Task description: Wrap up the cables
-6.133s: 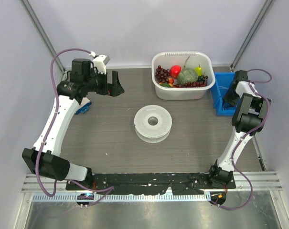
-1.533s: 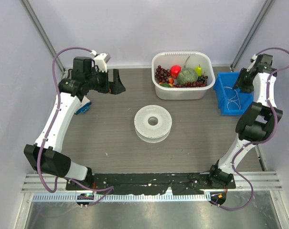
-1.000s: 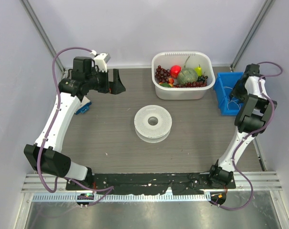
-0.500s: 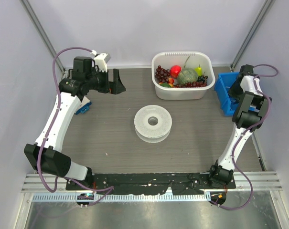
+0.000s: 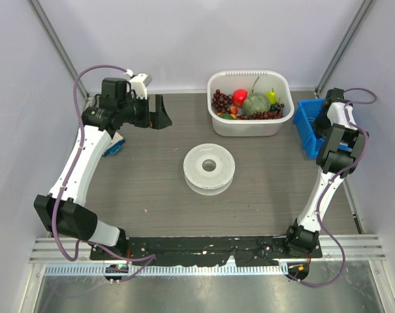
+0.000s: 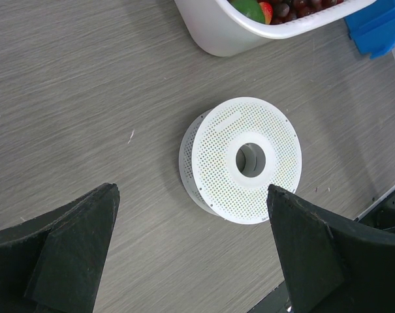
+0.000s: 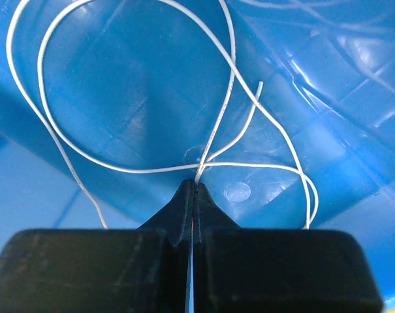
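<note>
The thin white cable [image 7: 128, 168] lies in loose loops inside the blue bin [image 7: 138, 98]. My right gripper [image 7: 195, 186] is down in that bin, shut on the cable, which comes out between its fingertips. In the top view the right gripper [image 5: 325, 117] is over the blue bin [image 5: 303, 130] at the right, and the cable is hidden there. The white perforated spool [image 5: 209, 167] lies flat mid-table; it also shows in the left wrist view [image 6: 241, 159]. My left gripper [image 5: 159, 112] is open and empty, held high at the back left, well away from the spool.
A white tub [image 5: 249, 124] of toy fruit stands at the back, left of the blue bin; its rim shows in the left wrist view [image 6: 230, 36]. A small blue object [image 5: 114, 146] lies under the left arm. Enclosure walls stand close on both sides.
Over the last seconds my right arm rose, then came back down into the blue bin, and its gripper now pinches the cable. The left arm and the spool have barely moved.
</note>
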Motion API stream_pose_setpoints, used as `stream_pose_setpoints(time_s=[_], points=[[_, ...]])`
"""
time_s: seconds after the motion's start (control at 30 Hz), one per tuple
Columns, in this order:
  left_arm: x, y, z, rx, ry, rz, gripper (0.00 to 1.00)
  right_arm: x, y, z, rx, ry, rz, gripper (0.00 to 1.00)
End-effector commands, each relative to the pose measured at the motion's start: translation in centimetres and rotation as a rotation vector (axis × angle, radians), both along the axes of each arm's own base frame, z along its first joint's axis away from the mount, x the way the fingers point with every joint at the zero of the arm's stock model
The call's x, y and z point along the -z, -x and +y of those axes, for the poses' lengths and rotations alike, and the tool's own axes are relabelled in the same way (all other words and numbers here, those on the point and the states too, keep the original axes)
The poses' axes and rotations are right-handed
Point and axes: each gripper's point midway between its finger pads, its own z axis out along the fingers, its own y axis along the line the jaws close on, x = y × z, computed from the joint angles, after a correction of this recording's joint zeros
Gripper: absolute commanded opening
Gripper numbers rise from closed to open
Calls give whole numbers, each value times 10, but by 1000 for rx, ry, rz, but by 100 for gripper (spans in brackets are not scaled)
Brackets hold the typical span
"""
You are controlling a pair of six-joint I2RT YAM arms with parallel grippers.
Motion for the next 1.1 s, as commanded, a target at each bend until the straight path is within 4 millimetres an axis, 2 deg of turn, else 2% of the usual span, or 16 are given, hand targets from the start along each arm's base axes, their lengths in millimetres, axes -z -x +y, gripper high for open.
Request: stream_pose_setpoints(time_s=[0.0,0.03,0.1,0.17,0.3,0.43,0.53,0.63,0.67,0.73,0.77,0.93,1.07], points=[[-13,-5,1,-6,7,-43,100,-6,3,-4,-19,12,28,1],[-14,-5,1,-5,6,-44,100,-9,3,-6,-17,19,23,1],[-13,-5,1,-6,7,-43,100,-27,0,-11,-13,43,-21,1],[-13,-5,1,-5,8,-43,100,-57,-6,-14,-15,59,-105,1],[-15,-5,0,-5,12,-47,100,-98,-16,-13,-45,80,-234,1],[-15,-5,0,-4,16,-46,100,-129,-18,-8,-79,91,-309,1],[-15,-5,0,-4,19,-45,100,-148,-16,-12,-80,128,-340,1],[-16,-5,0,-4,20,-48,100,-177,-15,-9,-116,157,-404,1],[-17,-5,-1,-3,20,-50,100,-184,-16,-6,-135,152,-423,1],[-20,-5,0,-3,22,-56,100,-215,-15,5,-186,149,-500,1],[-21,-4,-1,-2,24,-58,100,-224,-16,10,-215,142,-528,1],[-30,-2,-1,1,31,-66,100,-302,-6,40,-334,139,-721,0],[-37,3,0,0,34,-76,100,-363,8,72,-441,101,-877,1]])
